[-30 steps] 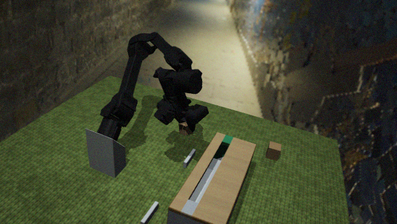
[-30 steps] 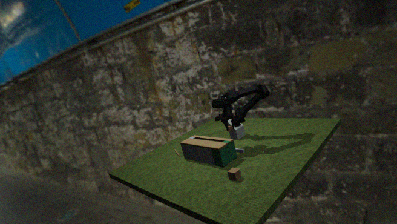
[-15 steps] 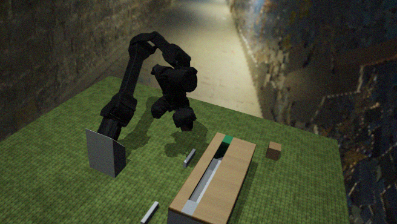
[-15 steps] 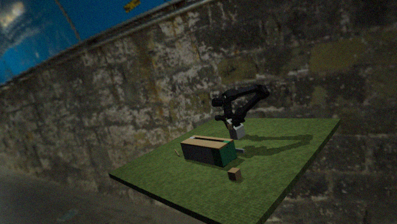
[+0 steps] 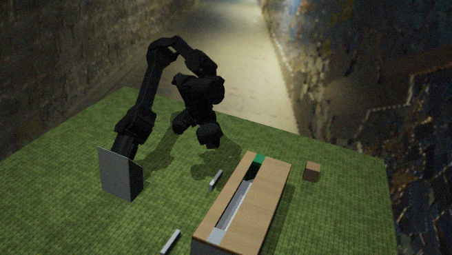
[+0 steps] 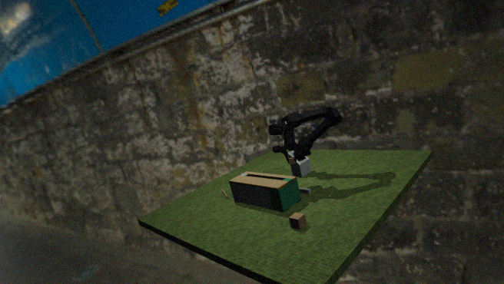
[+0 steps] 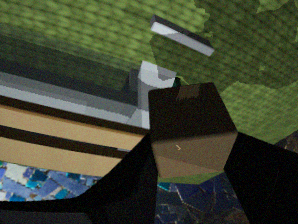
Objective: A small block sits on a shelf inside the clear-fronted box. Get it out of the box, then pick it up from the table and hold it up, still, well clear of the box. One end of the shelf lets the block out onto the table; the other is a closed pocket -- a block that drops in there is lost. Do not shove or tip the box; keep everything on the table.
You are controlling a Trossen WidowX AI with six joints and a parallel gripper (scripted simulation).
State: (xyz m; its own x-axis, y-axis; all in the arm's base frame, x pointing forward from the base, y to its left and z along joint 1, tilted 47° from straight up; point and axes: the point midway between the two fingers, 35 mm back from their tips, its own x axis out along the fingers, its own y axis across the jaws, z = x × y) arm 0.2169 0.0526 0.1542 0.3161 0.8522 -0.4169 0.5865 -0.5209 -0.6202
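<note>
My gripper (image 6: 291, 160) (image 7: 184, 136) is shut on a small brown block, raised above the table beyond the green end of the box. The held block (image 6: 292, 160) (image 7: 192, 112) sits between the fingertips; in the top view it is mostly hidden by the dark gripper. The box (image 5: 266, 203) (image 6: 253, 196) (image 7: 55, 142) stands upright on the table, with a wooden top and a long slot. Through the slot a pale shelf (image 5: 235, 205) shows, and no block is visible on it. The held block is apart from the box.
A second brown block (image 5: 311, 172) (image 6: 297, 221) lies on the green table (image 5: 331, 213) (image 6: 215, 230) near the box's green end. A grey block-like wedge (image 5: 115, 176) (image 6: 303, 167) stands by the arm's base. Pale bars (image 5: 216, 180) (image 5: 170, 242) (image 7: 182, 37) lie on the box's arm side.
</note>
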